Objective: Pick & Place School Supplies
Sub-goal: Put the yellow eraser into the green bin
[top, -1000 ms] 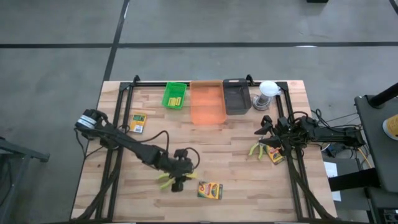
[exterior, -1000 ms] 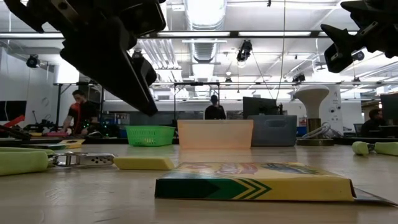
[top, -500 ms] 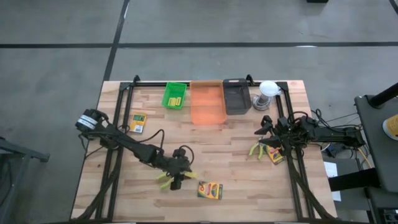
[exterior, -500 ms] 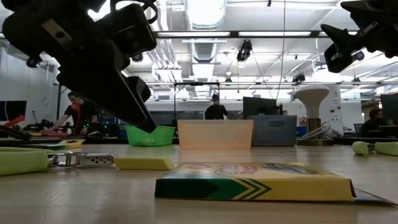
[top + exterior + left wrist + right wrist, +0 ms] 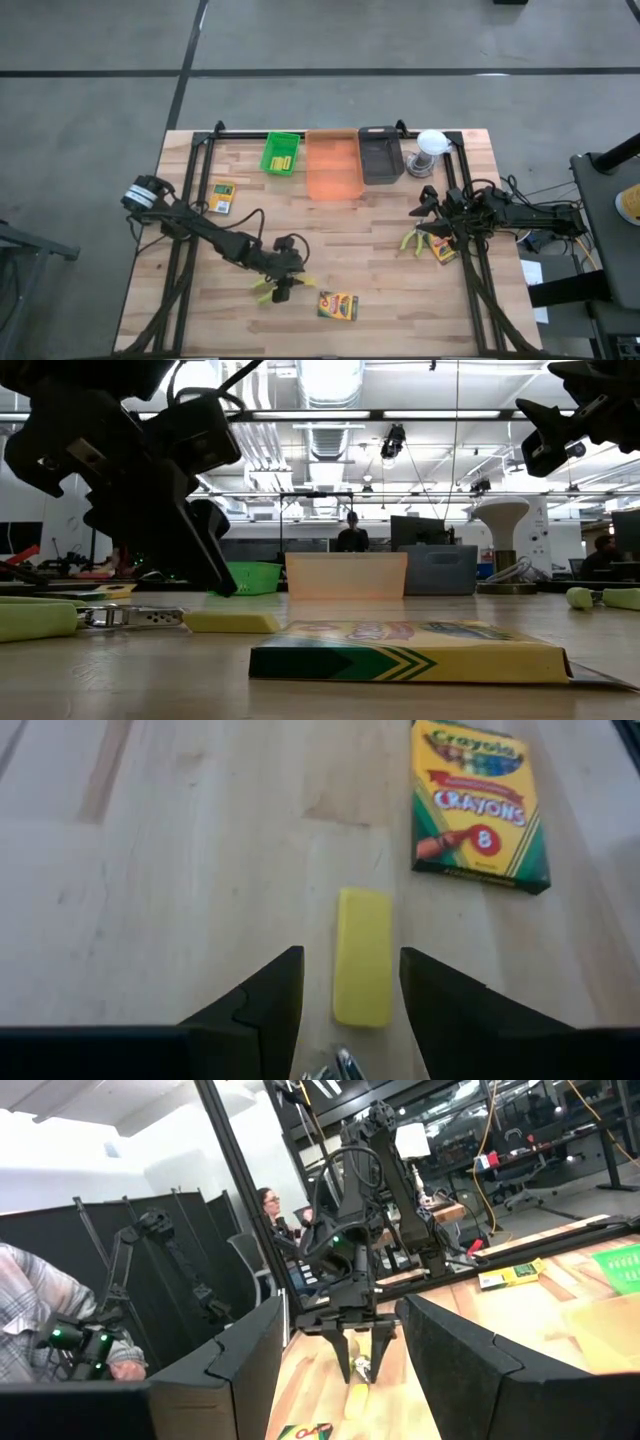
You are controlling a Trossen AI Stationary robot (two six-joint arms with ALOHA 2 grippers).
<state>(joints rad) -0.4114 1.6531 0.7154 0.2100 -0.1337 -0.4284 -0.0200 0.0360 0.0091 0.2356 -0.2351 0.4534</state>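
The left gripper point(image 5: 281, 289) is seen low in the high view, left of centre, lowered over the near part of the table point(image 5: 380, 290); its fingers point(image 5: 268, 995) are parted and nothing is held between them. In the left wrist view a short yellow block point(image 5: 364, 956) lies flat on the wood in line with the gap between the two fingers, apart from both, with the metal tips of a plier-like tool point(image 5: 335, 1066) just showing at the bottom edge of that frame. Past the block, at the upper right of the wrist frame, a crayon box point(image 5: 478, 804) is laid face up — the same box that fills the lower middle of the low view, where the block sits to its left. A second crayon box point(image 5: 223, 196) is found at the left of the high view, well apart from the gripper. The right gripper point(image 5: 424, 212) is held at the right side of the high view (raised, by the low view), its fingers apart and empty, beside another yellow-handled tool point(image 5: 412, 240). Along the upper edge of the table a green tray point(image 5: 281, 153), an orange tray point(image 5: 333, 164) and a black tray point(image 5: 380, 153) are lined up — yellow pieces point(image 5: 281, 161) are lying in the green one.
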